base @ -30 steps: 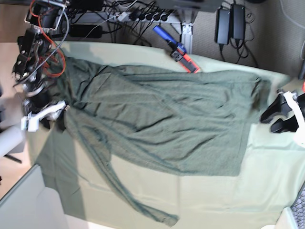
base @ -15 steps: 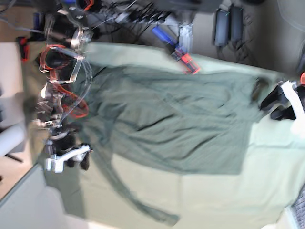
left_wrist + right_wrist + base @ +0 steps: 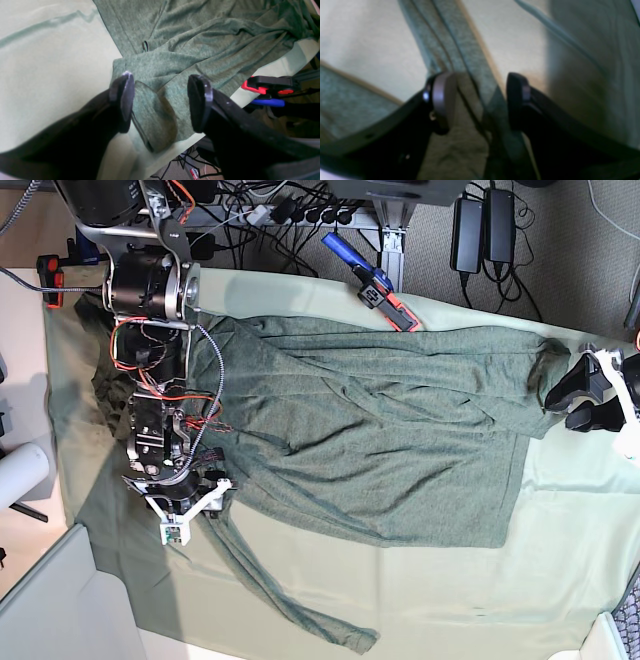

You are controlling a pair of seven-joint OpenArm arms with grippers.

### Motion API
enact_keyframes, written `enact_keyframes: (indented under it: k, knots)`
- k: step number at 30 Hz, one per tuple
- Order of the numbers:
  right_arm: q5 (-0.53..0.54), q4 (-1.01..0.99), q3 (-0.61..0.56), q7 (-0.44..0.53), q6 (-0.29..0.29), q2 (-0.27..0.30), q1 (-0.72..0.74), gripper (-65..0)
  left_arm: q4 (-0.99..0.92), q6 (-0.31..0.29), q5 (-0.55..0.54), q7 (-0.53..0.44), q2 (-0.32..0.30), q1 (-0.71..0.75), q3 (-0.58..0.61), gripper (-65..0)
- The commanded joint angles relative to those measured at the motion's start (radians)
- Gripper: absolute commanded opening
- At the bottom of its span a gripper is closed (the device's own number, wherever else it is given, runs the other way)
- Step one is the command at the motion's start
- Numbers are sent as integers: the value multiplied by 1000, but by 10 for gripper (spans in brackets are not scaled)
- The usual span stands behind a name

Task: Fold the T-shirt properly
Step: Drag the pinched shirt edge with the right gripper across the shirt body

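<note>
Grey-green T-shirt (image 3: 380,430) lies spread and rumpled across the mint cloth (image 3: 560,560). My left gripper (image 3: 160,100) hovers with jaws parted over a folded corner at the table edge, near a red clamp (image 3: 265,86). My right gripper (image 3: 477,97), jaws apart, straddles a narrow strip of shirt.

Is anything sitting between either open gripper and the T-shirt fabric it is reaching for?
Nothing visible. The left gripper straddles a T-shirt corner near the table edge; the right gripper straddles a narrow strip of it.
</note>
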Motion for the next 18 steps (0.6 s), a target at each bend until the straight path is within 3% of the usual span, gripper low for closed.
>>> enact_keyframes:
  k: [1, 6, 8, 11, 12, 18]
  knots:
    - [4, 11, 0, 20, -6, 4, 37, -329, 14, -6, -24, -14, -18, -8, -8, -281]
    - [-7, 2, 0, 19, -3, 4, 37, -355, 14, -6, -37, -14, -18, -8, -8, -281]
    - [-11, 2, 0, 19, -3, 4, 37, -440, 14, -6, -37, -14, -18, -8, -8, -281]
    - [-21, 2, 0, 19, -3, 4, 37, -621, 14, -6, -37, -15, -18, -8, -8, -281]
    - [-21, 3, 0, 19, -3, 4, 37, -650, 14, -6, -37, -15, -18, -8, -8, -281]
    - [-20, 8, 0, 8, 32, 3, 37, -650, 14, -6, -36, -20, -18, -8, -8, -281]
